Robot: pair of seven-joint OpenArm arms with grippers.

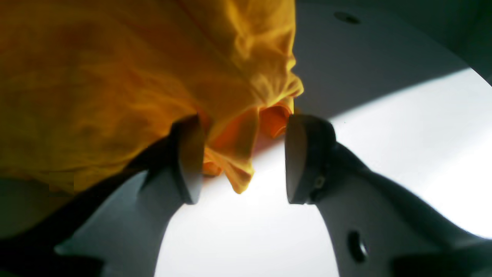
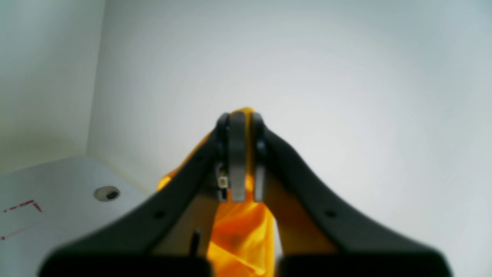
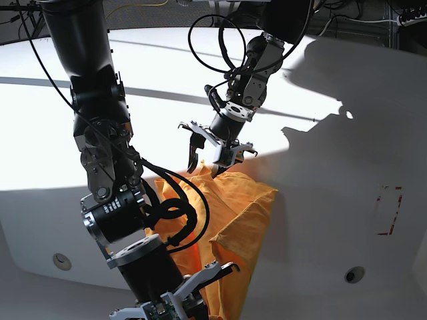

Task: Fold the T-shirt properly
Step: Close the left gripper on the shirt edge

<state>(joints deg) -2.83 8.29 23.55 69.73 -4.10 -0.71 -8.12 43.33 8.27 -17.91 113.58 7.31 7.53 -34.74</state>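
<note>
Shirt (image 3: 233,207) hangs bunched above the white table (image 3: 320,220), lifted between both arms. Right gripper (image 2: 241,154) is pressed together on a fold of it, cloth hanging below the jaws. Left gripper (image 1: 244,157) stands spread at a crumpled edge; one pad (image 1: 190,157) touches the fabric, the other pad (image 1: 298,157) is just beside it, not pinching.
</note>
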